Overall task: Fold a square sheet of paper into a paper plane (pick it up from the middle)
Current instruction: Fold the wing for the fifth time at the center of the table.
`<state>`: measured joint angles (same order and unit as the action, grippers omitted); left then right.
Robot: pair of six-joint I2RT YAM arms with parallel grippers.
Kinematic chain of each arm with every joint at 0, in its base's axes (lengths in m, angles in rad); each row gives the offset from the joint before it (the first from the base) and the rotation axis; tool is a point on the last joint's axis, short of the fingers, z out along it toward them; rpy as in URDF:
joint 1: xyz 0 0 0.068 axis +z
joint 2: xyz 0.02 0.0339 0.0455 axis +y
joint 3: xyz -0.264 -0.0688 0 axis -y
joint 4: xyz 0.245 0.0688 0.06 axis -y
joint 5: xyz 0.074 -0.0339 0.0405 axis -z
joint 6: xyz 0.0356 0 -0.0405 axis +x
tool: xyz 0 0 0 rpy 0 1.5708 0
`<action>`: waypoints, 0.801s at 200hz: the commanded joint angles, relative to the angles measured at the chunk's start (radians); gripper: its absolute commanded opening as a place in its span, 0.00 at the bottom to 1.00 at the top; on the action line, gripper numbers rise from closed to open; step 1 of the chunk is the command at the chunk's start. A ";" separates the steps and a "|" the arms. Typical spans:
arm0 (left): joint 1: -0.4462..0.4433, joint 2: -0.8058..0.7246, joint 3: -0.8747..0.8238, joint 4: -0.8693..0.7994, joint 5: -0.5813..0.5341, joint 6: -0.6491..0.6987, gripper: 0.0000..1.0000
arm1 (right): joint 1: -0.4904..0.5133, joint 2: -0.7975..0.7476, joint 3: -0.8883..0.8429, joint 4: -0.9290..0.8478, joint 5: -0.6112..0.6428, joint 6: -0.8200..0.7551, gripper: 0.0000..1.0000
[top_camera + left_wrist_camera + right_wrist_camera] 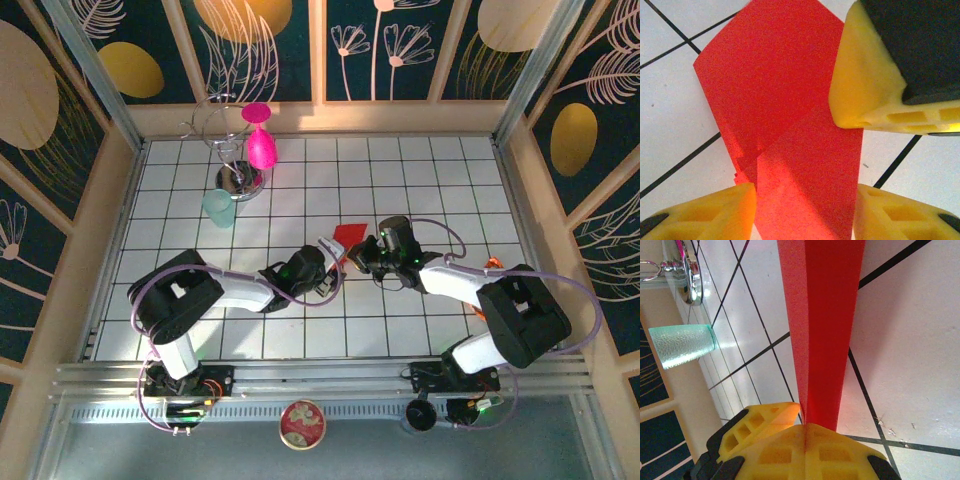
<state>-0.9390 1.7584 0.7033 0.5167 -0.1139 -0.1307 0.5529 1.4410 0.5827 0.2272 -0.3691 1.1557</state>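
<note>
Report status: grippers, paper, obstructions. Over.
Right gripper shut on the folded red paper. Left gripper open, straddling it. Goblet and cup well clear.

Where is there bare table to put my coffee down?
Bare tiles: back right, behind the right arm; front middle, between it and the left arm. Crowded: goblet, stand, cup back left; red paper at centre.
</note>
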 commanded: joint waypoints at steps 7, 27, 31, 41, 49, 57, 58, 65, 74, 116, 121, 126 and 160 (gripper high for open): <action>-0.007 -0.033 -0.018 0.062 0.000 0.018 0.53 | -0.030 0.003 0.028 -0.008 -0.011 0.009 0.00; -0.011 -0.019 -0.008 0.060 -0.004 0.033 0.51 | -0.033 0.000 0.028 -0.005 -0.022 0.013 0.00; -0.012 -0.016 -0.005 0.059 -0.005 0.037 0.51 | -0.033 0.001 0.028 -0.003 -0.023 0.015 0.00; -0.014 -0.006 0.006 0.054 -0.010 0.045 0.50 | -0.033 0.002 0.025 0.001 -0.031 0.019 0.00; -0.017 0.000 0.012 0.051 -0.012 0.053 0.49 | -0.033 0.003 0.025 0.003 -0.035 0.021 0.00; -0.019 0.006 0.018 0.048 -0.014 0.058 0.49 | -0.033 0.006 0.025 0.007 -0.042 0.024 0.00; -0.019 0.007 0.020 0.049 -0.015 0.058 0.49 | -0.033 0.006 0.025 0.007 -0.043 0.024 0.00; -0.019 0.011 0.023 0.050 -0.015 0.059 0.48 | -0.033 0.010 0.023 0.011 -0.046 0.027 0.00; -0.020 0.014 0.026 0.054 -0.015 0.063 0.47 | -0.033 0.013 0.022 0.016 -0.051 0.030 0.00; -0.020 0.030 0.030 0.068 -0.033 0.072 0.41 | -0.033 0.026 0.014 0.037 -0.072 0.042 0.00; -0.021 0.030 0.030 0.069 -0.035 0.074 0.40 | -0.033 0.027 0.014 0.037 -0.073 0.042 0.00; -0.021 0.031 0.029 0.071 -0.039 0.073 0.39 | -0.033 0.026 0.013 0.038 -0.076 0.045 0.00; -0.021 0.028 0.013 0.081 -0.046 0.078 0.32 | -0.040 0.020 0.012 0.035 -0.080 0.042 0.00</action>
<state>-0.9558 1.7775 0.7109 0.5526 -0.1402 -0.0696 0.5232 1.4582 0.5827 0.2420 -0.4252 1.1889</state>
